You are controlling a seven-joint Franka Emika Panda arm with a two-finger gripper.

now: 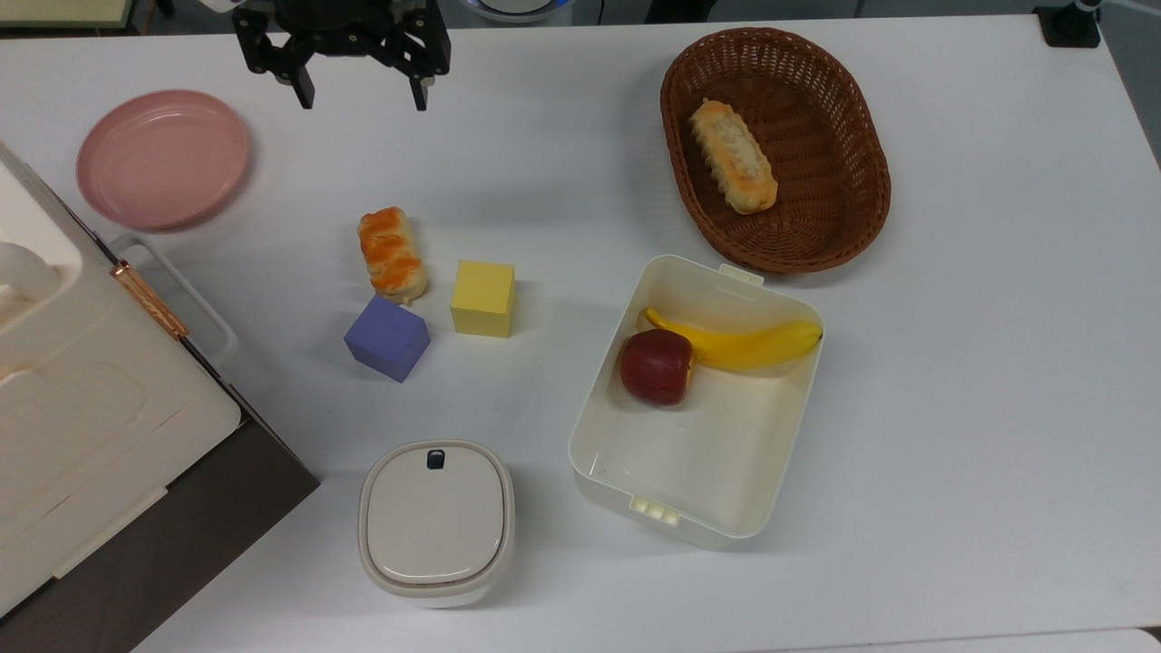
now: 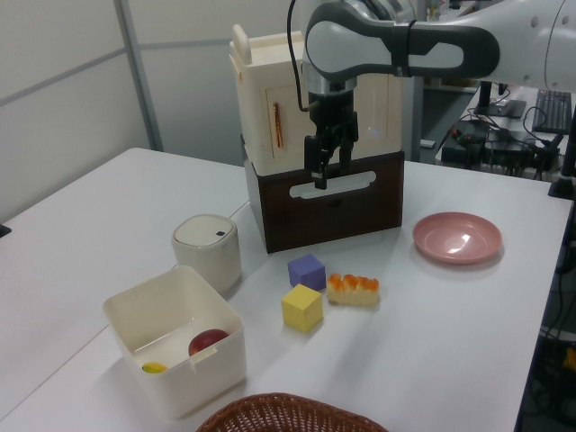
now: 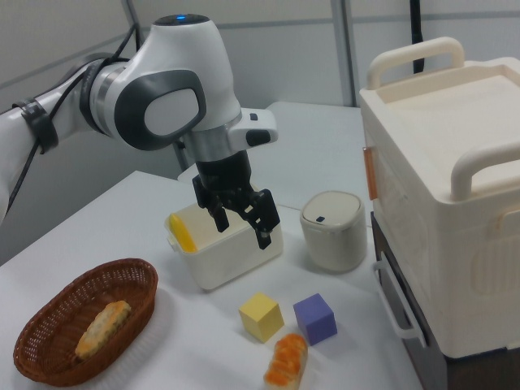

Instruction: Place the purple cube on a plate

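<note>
The claw, fingers apart and empty, hangs at 12 o'clock of the purple cube (top view); descending, it risks bumping the pastry touching it.

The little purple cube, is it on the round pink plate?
No, the small purple cube sits on the white table, far from the round pink plate.

The purple cube sits beside the yellow cube — well apart from the plate (pink).
</note>
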